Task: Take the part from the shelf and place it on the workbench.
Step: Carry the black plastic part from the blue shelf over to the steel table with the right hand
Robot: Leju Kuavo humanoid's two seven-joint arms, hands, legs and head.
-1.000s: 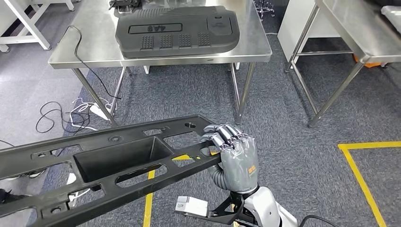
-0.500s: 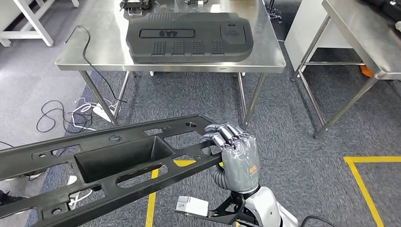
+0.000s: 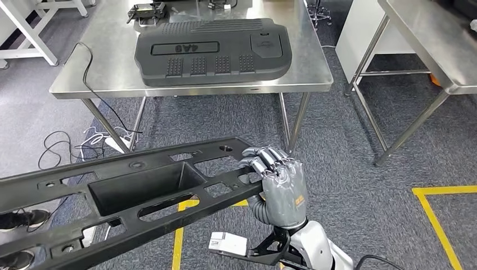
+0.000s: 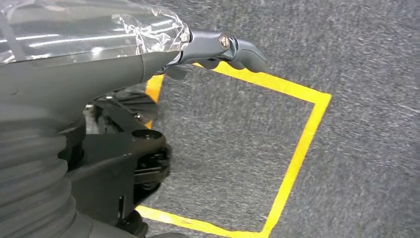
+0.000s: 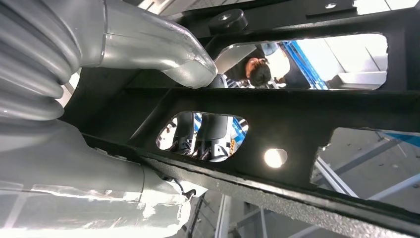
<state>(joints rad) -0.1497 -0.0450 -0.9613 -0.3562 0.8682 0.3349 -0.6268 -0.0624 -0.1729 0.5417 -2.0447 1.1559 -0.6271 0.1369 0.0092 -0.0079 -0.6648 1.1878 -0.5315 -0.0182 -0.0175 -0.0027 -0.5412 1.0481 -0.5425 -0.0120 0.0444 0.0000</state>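
The part is a long black plastic frame with a deep rectangular pocket and several cut-outs. It hangs level above the carpet and runs off the left edge of the head view. My right hand grips its right end, fingers curled over the far edge. In the right wrist view the part crosses the picture, with my fingers showing through a cut-out. The steel workbench stands ahead with a black engine cover on it. My left hand is above the carpet; its grasp is hidden.
A second steel table stands to the right. Cables lie on the floor beside the workbench's left legs. Yellow floor tape marks the carpet at the right. Dark shoes show at the lower left. A person is visible through the part's opening.
The whole picture has shifted, so the camera moved; the workbench now sits further left than half a second ago. The part and my right hand keep their place in the picture.
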